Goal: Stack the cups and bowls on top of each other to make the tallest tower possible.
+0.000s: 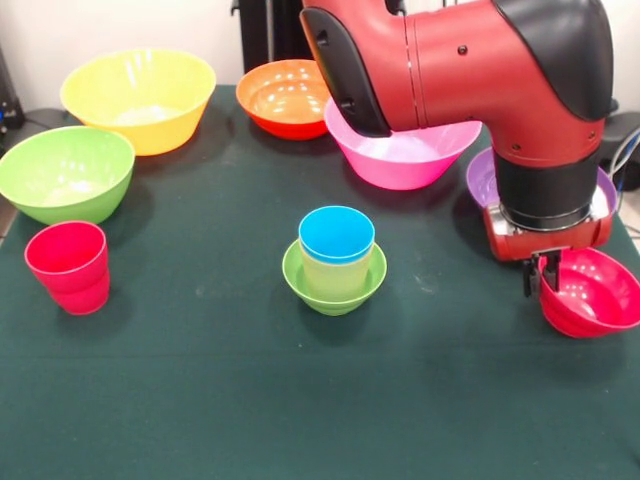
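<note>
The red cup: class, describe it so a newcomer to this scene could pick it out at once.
Start at the big green bowl near the table's left edge in the front view. Just in front of it, toward the camera, stands the red cup, upright and alone. The other red thing, a small red bowl, sits tilted at the far right by the hand.

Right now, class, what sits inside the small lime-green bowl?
Inside the small lime-green bowl stands a pale yellow cup with a blue cup nested in it. The bowl's floor is covered.
</note>
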